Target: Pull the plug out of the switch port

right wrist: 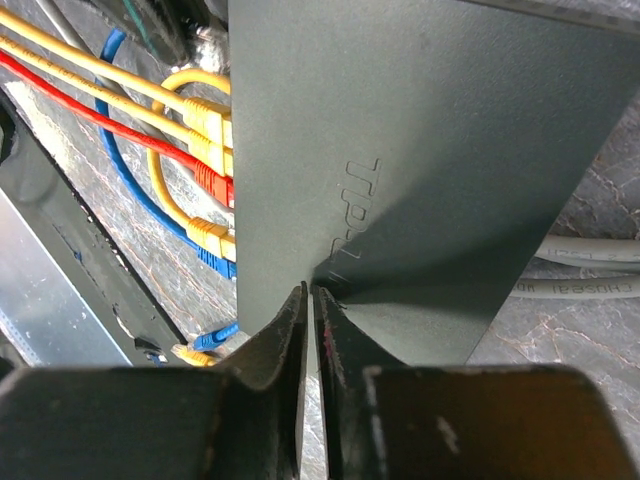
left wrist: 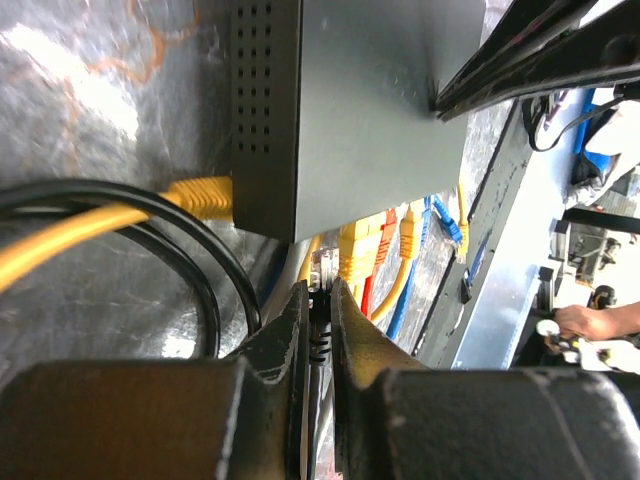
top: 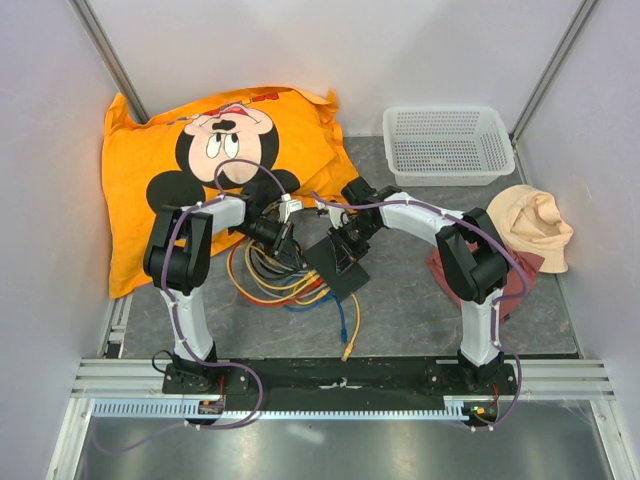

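Observation:
The switch (top: pixel 340 270) is a flat black box lying on the mat between the two arms, and it fills the top of both wrist views (left wrist: pixel 350 110) (right wrist: pixel 420 150). Yellow, red and blue plugs (right wrist: pixel 212 183) sit in a row along its socket edge. My left gripper (left wrist: pixel 320 288) (top: pixel 290 245) is shut on a clear plug (left wrist: pixel 322 264) with a ribbed black boot, right at that edge. Whether this plug is still seated in its port is hidden. My right gripper (right wrist: pixel 311 290) (top: pixel 345 238) is shut, its tips resting on the switch's top face beside the logo.
A coil of yellow, red, blue and black cables (top: pixel 275 280) lies left of the switch, and one loose blue lead (top: pixel 348 335) runs toward the near edge. An orange cartoon pillow (top: pixel 200 160) sits back left. A white mesh basket (top: pixel 447 143) and a beige hat (top: pixel 535 225) are at the right.

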You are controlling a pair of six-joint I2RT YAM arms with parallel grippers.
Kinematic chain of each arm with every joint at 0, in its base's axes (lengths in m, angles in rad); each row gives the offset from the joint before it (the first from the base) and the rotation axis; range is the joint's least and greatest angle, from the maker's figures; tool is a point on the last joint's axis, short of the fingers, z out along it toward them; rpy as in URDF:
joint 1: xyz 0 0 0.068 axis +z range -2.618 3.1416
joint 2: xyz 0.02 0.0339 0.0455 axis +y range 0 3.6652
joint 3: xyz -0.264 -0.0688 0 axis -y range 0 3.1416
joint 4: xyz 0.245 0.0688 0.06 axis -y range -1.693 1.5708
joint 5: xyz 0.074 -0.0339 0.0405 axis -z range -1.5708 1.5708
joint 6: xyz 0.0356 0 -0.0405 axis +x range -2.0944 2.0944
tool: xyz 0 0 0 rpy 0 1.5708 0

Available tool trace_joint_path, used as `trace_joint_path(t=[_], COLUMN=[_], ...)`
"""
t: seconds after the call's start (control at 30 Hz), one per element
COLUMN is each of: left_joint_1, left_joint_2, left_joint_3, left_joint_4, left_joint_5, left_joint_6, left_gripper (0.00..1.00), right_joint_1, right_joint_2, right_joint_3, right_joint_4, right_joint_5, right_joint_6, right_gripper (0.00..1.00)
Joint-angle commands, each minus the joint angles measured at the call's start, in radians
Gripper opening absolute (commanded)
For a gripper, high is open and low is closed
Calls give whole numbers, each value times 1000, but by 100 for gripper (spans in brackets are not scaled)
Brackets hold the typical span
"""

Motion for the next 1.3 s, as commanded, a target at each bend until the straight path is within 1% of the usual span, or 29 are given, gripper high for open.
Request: trace_joint_path(t=[0.0,0.07,0.1,0.13,0.17,0.2,0.27,0.3,0.33,0.37,0.43,0.47,0.5,0.53,0.57,0.6,0.63,0.67,0.7,0.77,0.83,0.9,0.97,1.03,1.07,1.1,1.13,1.17,1.27], left_joint_1=[6,15,20,26,32,34,34,34,34,34,35,35,35,37,34,35,35,35,34,34,32,31,31,29,28,28,26,25,22], left_joint_2=[-45,-49,-52,-58,-64,-69,-84,-86,-87,-92,-95,-86,-77,-62,-36,-26,-20,-15,-11,-5,1,8,17,21,21,21,20,23,23], left_joint_3=[71,95,118,128,135,149,165,187,200,209,214,224,232,244,275,280,286,296,300,309,309,313,313,312,313,315,315,318,315], left_joint_4=[-10,-7,1,18,62,91,154,229,264,312,470,516,597,622,639,694,713,713,722,734,724,724,730,737,742,742,743,743,750], left_joint_5=[-20,-3,20,43,86,106,140,140,122,102,65,56,42,28,16,5,-7,-18,-24,-30,-44,-47,-53,-61,-61,-63,-64,-63,-61], left_joint_6=[5,-24,-44,-74,-144,-180,-305,-361,-411,-517,-628,-738,-792,-846,-931,-970,-1005,-1053,-1073,-1117,-1127,-1133,-1136,-1139,-1142,-1142,-1142,-1150,-1162], left_gripper=[2,2,2,2,2,2,2,2,2,2,2,2,2,2,2,2,2,2,2,2,2,2,2,1,2,2,1,2,2], right_joint_1=[11,9,8,3,-1,-4,-23,-30,-50,-64,-82,-90,-99,-116,-124,-129,-130,-132,-130,-141,-155,-162,-168,-167,-167,-168,-168,-168,-167], right_joint_2=[97,45,24,-19,-41,-62,-102,-107,-101,-88,-44,-24,12,28,39,45,44,45,59,74,96,119,126,137,142,151,155,159,159], right_joint_3=[-89,-90,-93,-93,-92,-81,-61,-26,-3,47,107,171,196,210,204,189,168,148,144,135,115,103,95,83,72,72,71,68,55], right_joint_4=[172,170,170,173,172,172,170,170,167,166,166,169,216,269,337,483,559,610,691,745,903,1012,1066,1188,1222,1250,1252,1247,1238], right_joint_5=[299,269,231,201,172,140,60,37,-36,-90,-163,-187,-214,-239,-288,-309,-325,-354,-366,-373,-395,-415,-431,-460,-463,-468,-465,-462,-449], right_joint_6=[-88,-102,-117,-127,-133,-136,-131,-96,-75,-52,18,48,78,261,339,422,480,572,612,716,810,902,939,1025,1051,1063,1076,1073,1068], right_gripper=[20,24,31,34,37,44,50,54,56,59,60,61,63,65,72,80,98,98,98,98,98,98,98,96,89,86,82,75,62])
